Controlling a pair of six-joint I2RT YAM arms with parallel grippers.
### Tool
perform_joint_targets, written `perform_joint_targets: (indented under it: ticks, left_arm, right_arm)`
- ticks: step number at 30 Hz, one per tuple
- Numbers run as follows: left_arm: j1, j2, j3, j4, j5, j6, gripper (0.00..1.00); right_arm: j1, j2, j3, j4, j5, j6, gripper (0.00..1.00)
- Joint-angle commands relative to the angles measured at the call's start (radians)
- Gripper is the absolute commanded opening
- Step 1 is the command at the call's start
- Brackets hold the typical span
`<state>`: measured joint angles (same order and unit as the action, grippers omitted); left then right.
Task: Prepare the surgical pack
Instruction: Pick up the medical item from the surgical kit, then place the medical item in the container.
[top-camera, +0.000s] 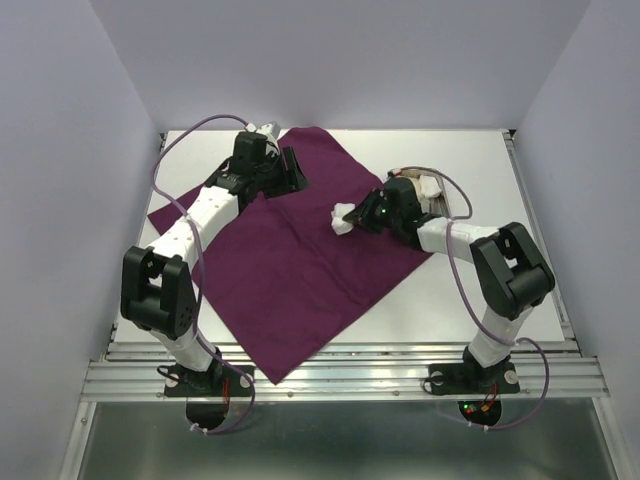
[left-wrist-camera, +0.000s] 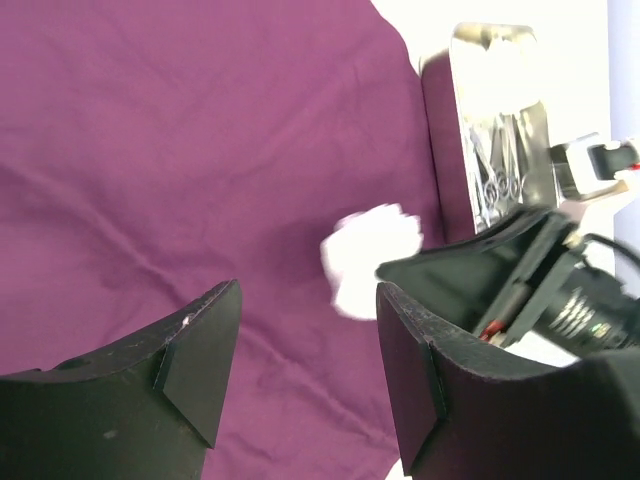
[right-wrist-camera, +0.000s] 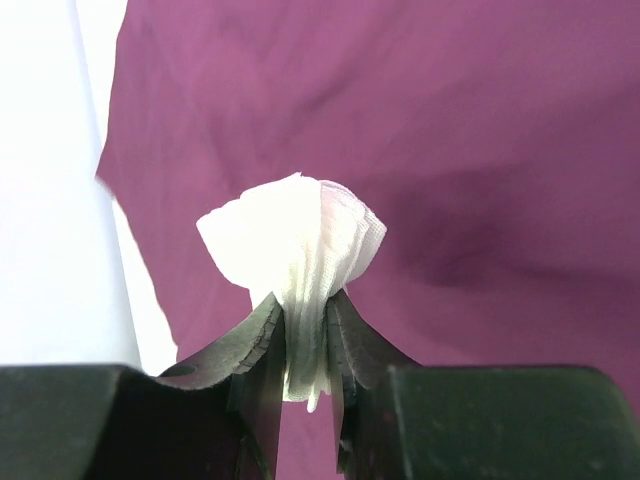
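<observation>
1. White table (top-camera: 500, 180), pale lilac walls (top-camera: 60, 200); deep-purple cloth wrap (top-camera: 300, 250) spread diagonally, one corner at the near edge.
2. Right gripper (right-wrist-camera: 305, 340) clamped on a white gauze wad (right-wrist-camera: 295, 240), above the cloth's right side.
3. Left gripper (left-wrist-camera: 305, 350) parted, empty, over the far corner.
4. Clear only from the left wrist: steel tray (left-wrist-camera: 490, 130) holding scissor-like instruments (left-wrist-camera: 497, 170), just beside the cloth's edge.

Seen from above, the right arm (top-camera: 450, 237) hides most of the steel tray (top-camera: 432, 187); its instruments (left-wrist-camera: 497, 180) blur in glare.
</observation>
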<state>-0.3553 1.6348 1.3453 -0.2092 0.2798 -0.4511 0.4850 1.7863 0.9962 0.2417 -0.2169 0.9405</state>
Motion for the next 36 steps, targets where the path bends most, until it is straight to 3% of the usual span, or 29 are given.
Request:
perform_joint_targets:
  ticks: [1,8,15,36]
  left_arm:
    - [0.022,-0.072,0.002,0.001,-0.002,0.029,0.67]
    - [0.029,-0.072,0.003,0.004,0.009,0.032,0.67]
    - [0.029,-0.066,0.002,0.008,0.018,0.029,0.67]
    - [0.029,-0.069,-0.017,0.008,0.027,0.028,0.67]
  right_arm:
    - [-0.092,-0.088,0.047,-0.061,-0.079,-0.101,0.01]
    - [-0.293,-0.174,0.073,-0.238,-0.176,-0.253,0.01]
    - [-0.425,-0.209,0.027,-0.286,-0.225,-0.301,0.01]
    - [-0.459,0.011,0.076,-0.375,-0.282,-0.463,0.01]
